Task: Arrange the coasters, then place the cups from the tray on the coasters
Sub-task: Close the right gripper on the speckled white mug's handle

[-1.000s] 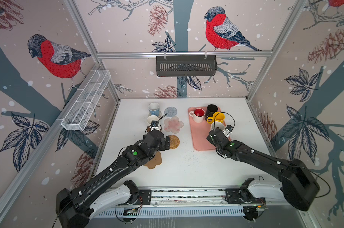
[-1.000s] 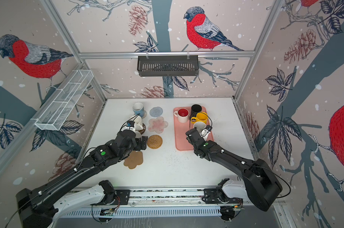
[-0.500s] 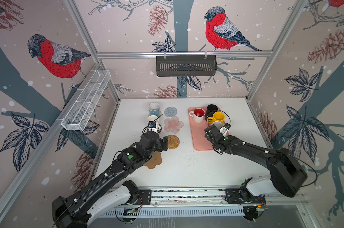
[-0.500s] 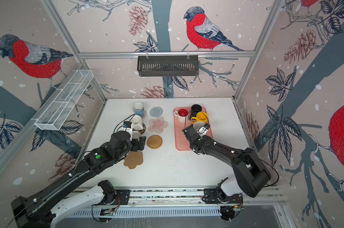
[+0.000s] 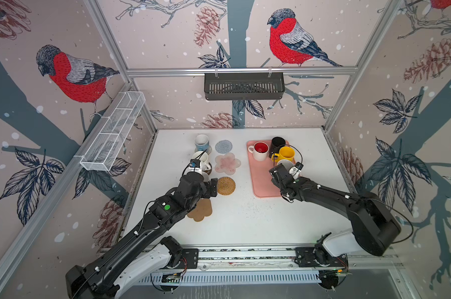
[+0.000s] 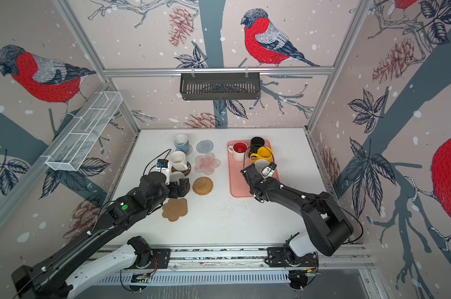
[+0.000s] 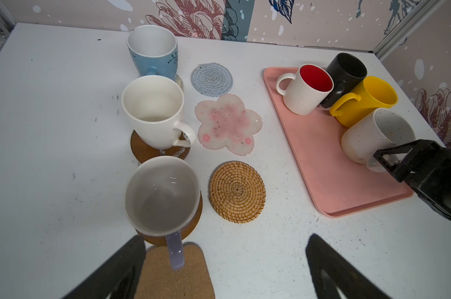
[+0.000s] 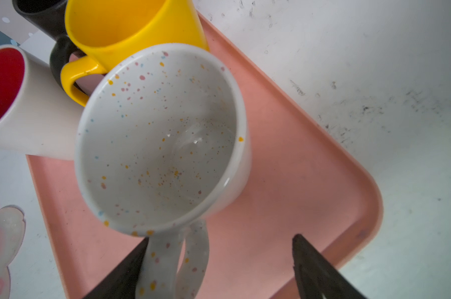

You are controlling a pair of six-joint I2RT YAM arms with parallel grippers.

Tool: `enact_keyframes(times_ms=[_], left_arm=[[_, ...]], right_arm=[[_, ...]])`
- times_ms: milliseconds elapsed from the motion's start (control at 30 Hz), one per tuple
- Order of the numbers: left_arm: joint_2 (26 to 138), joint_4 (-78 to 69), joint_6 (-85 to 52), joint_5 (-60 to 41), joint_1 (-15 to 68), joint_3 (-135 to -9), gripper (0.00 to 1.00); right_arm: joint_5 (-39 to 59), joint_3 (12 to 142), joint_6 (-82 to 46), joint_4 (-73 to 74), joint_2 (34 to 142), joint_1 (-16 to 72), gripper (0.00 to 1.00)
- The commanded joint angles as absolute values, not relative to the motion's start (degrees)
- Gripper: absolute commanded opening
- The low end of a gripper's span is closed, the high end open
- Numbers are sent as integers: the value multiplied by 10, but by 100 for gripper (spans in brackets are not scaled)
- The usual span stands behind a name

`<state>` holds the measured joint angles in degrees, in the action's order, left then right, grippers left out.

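Top views: wide-open, empty left gripper (image 6: 181, 188) at lavender mug (image 6: 177, 177), mug half hidden by wrist. Right gripper (image 6: 259, 169) at speckled mug (image 6: 261, 163) on tray (image 6: 236, 181), fingertips hidden.
Left wrist: handle between spread jaws, untouched; mug on brown disc (image 7: 194, 220); bare table (image 7: 271, 246) beside.
Right wrist: jaws apart astride speckled handle, nothing gripped; contact on one side unclear; tray rim close.

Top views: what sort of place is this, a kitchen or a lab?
Likely a robot test cell, not a home: metal frame, bird wallpaper, left arm and right arm on one rail.
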<state>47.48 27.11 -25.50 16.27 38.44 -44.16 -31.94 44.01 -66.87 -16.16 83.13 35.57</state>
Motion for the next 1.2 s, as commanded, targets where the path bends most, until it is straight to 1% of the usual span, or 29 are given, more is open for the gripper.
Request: enact_keyframes(times_ms=[0,233,333,567,633,933,1167], left_arm=[[476,246,-251,144,379,-440,96],[475,245,-251,139,374,-441,96],[474,245,-251,136,373,-440,96],[475,244,-250,136,371,-438,96],[475,245,-251,136,372,-439,96],[471,246,-252,146,371,-433,96],[466,244,-253,151,372,-432,96]], right_arm=[[-343,433,-646,-172,817,351,78],[-335,419,-621,-170,805,339,69],[-322,419,-594,-161,804,335,68],[-241,418,-509,-116,803,320,68],[-238,417,-495,-110,804,320,65],[-249,421,-481,-102,820,315,63],[-215,420,-473,-87,840,296,52]])
